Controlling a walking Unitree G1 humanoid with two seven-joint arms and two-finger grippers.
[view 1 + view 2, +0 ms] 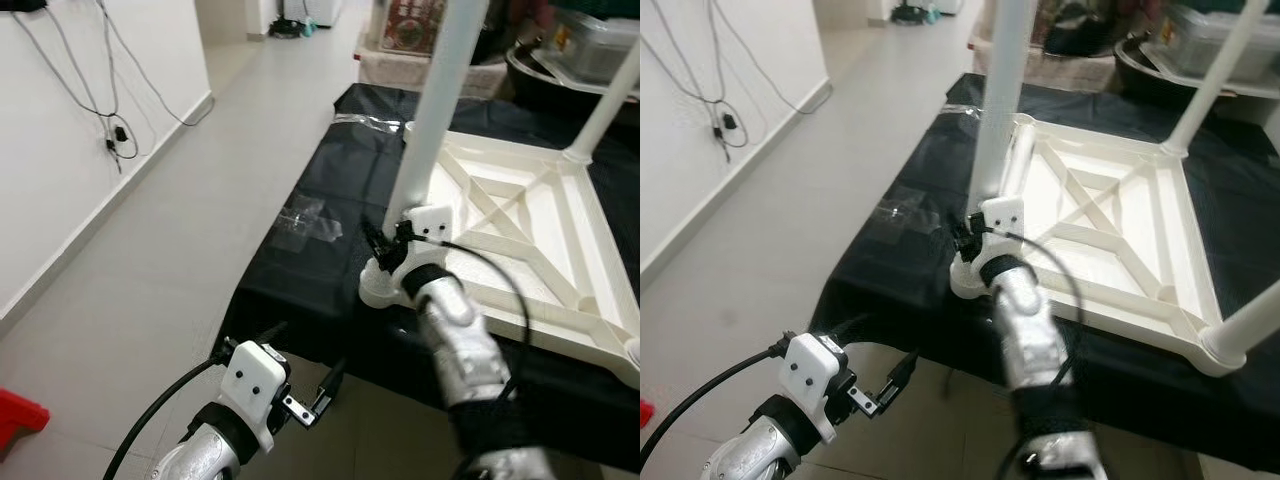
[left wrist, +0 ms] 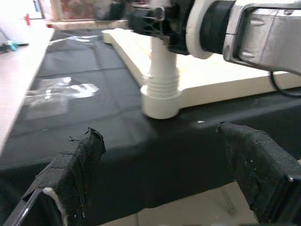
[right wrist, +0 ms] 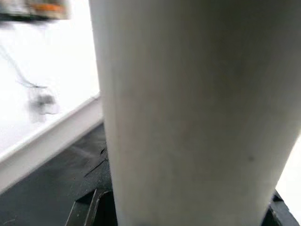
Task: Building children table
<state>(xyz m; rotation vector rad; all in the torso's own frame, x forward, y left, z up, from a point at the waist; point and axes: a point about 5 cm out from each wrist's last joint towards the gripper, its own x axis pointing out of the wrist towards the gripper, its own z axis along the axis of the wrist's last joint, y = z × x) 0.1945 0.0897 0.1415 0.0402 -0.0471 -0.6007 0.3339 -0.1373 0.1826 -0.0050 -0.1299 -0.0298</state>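
Gripping: right gripper [image 1: 392,243] clamping low on the white table leg [image 1: 440,100], just above the corner socket [image 2: 161,101].
Lying: upturned tabletop [image 1: 1110,215] resting on the black cloth [image 1: 320,270], that leg's corner nearest.
Axis: leg standing near upright, slightly tilted.
Idling: left gripper [image 1: 318,395] held out level, higher than the socket, off the cloth edge, fingers [image 2: 70,165] spread wide, holding nothing.
Nearer arm: right, reaching forward, wrist level.
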